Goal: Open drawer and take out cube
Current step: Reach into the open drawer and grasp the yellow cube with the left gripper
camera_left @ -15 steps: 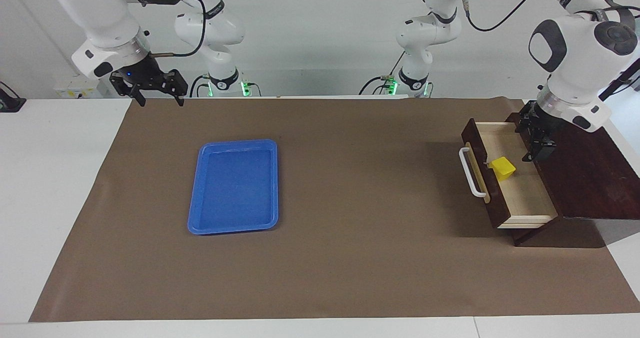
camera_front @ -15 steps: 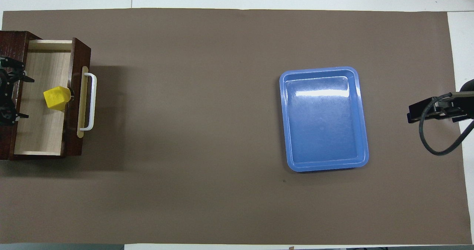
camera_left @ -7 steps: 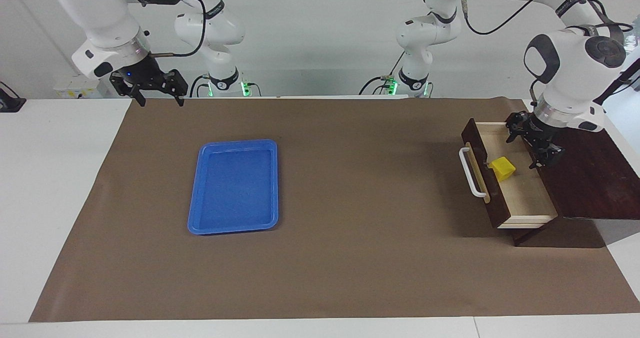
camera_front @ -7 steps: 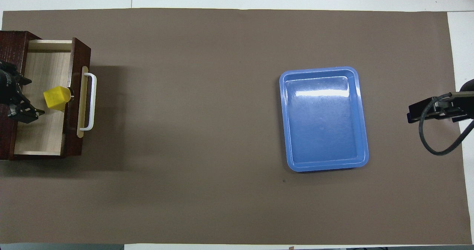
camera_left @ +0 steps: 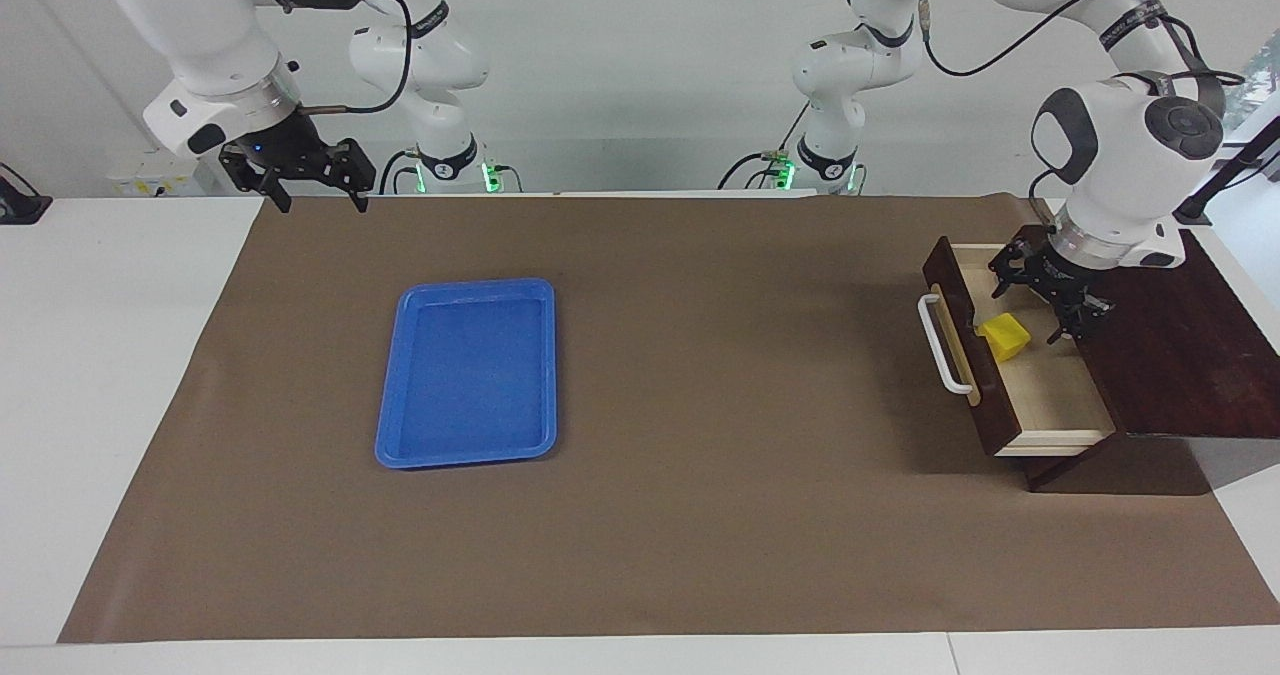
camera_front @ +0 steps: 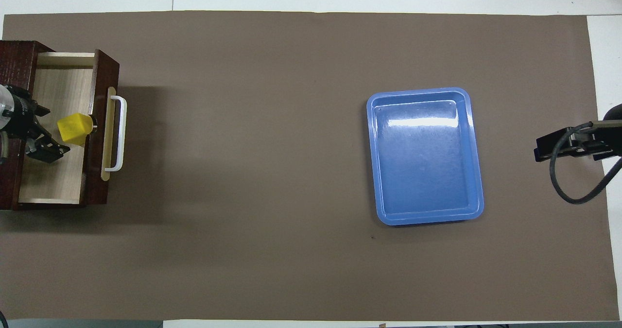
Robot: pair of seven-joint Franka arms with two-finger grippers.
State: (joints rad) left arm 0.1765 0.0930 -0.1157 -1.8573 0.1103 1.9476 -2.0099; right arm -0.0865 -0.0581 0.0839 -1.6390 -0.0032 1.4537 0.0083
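Observation:
The dark brown box's drawer [camera_left: 1058, 395] stands pulled open at the left arm's end of the table, white bar handle [camera_left: 944, 351] facing the table's middle. The small yellow cube [camera_left: 1005, 336] lies inside on the pale wood, against the drawer's front panel. My left gripper [camera_left: 1031, 307] is open, low over the drawer's inside, right beside the cube and not touching it. In the overhead view the drawer [camera_front: 53, 182], cube [camera_front: 74, 129] and left gripper [camera_front: 51, 130] show the same. My right gripper [camera_left: 322, 200] waits open in the air at the right arm's end.
A blue plastic tray [camera_left: 548, 365] lies on the brown mat toward the right arm's end; it also shows in the overhead view [camera_front: 478, 172]. The dark box top [camera_left: 1180, 345] lies under the left arm's wrist. The right gripper [camera_front: 549, 149] hangs over the mat's edge.
My left gripper has turned and moved from over the box's edge out over the drawer's inside, toward the cube. The cube, drawer and right arm have not moved.

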